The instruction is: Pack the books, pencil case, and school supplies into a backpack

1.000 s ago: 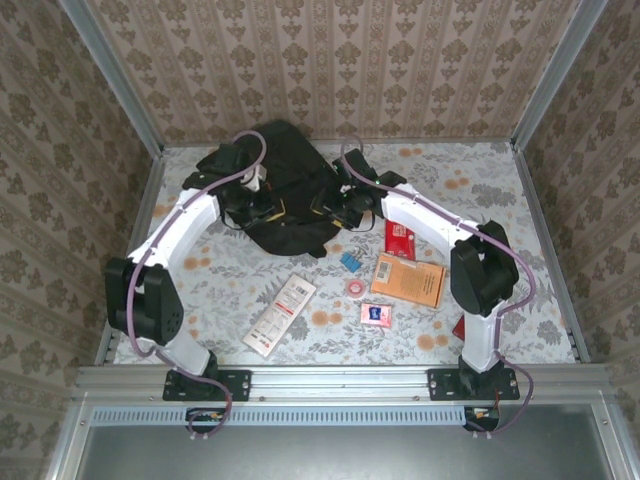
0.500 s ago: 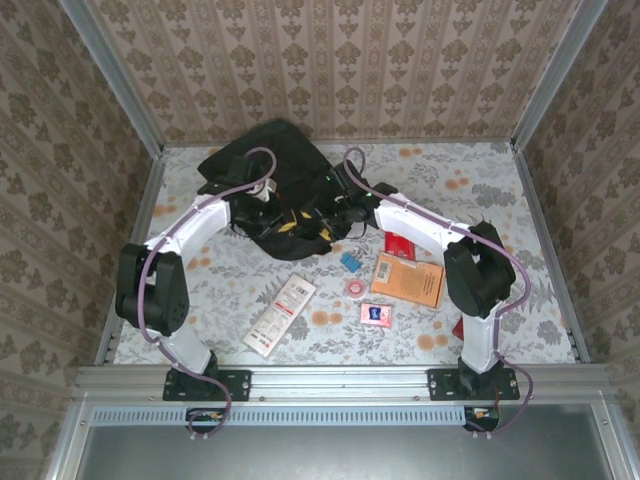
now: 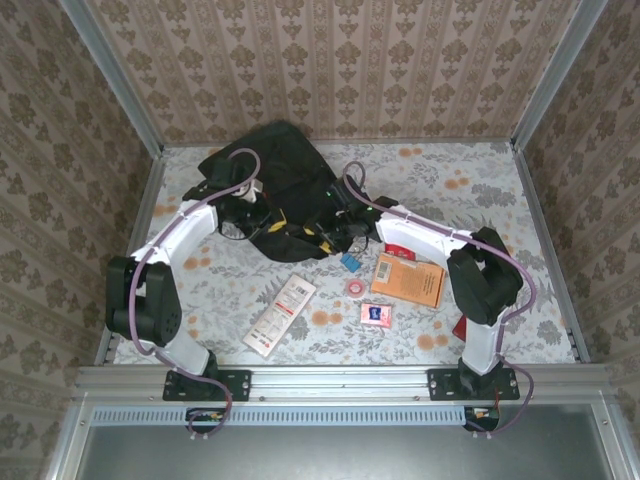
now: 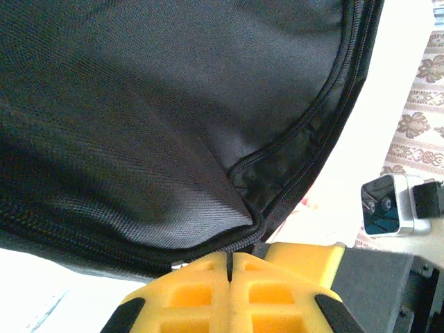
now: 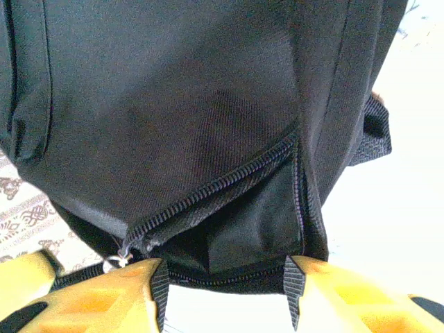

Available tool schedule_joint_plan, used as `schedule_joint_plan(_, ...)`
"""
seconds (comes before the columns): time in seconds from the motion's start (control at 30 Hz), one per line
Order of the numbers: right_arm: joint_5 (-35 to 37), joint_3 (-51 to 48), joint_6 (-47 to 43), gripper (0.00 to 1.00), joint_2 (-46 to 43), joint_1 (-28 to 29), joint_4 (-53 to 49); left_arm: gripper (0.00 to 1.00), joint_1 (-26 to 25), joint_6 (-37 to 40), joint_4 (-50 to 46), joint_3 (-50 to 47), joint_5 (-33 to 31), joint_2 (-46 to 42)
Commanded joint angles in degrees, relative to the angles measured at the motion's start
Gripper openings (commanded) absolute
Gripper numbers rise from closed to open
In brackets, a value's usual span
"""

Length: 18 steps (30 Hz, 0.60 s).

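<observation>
Backpack (image 3: 275,170), black and slumped, lies at the far middle of the table (image 3: 500,190) in the overhead view; left gripper (image 3: 272,224) and right gripper (image 3: 325,236) both meet its near edge; to its right lie the red book (image 3: 400,247), partly under the right arm, and the orange book (image 3: 408,281); the blue block (image 3: 350,262), pink tape roll (image 3: 355,288) and pink-and-blue packet (image 3: 376,315) sit loose beside them; a white-and-red leaflet (image 3: 280,315) lies nearer the left arm.

Left wrist: yellow fingers (image 4: 194,291) pressed together, pinching the backpack's zipped seam.

Right wrist: yellow fingers (image 5: 90,295) stand apart, astride the backpack's part-unzipped pocket; whether they press the cloth I cannot tell.
</observation>
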Motion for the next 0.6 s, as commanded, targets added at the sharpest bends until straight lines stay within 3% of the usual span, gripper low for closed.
schedule_joint_plan(0.0, -2.22, -0.69, 0.41, 0.55, -0.93, 1.70, -1.40, 0.00, 0.59, -1.10, 2.65, 0.19, 1.69, -1.30)
schedule_joint_plan(0.27, 2.47, -0.29, 2.76, 0.57, -5.28, 1.81, -4.33, 0.00, 0.59, -0.69, 2.30, -0.26, 1.69, -2.42)
schedule_joint_plan(0.57, 2.69, -2.51, 5.95, 0.60, -10.81, 3.49, -2.42, 0.00, 0.54, 0.29, 1.49, 0.94, 1.34, -2.47)
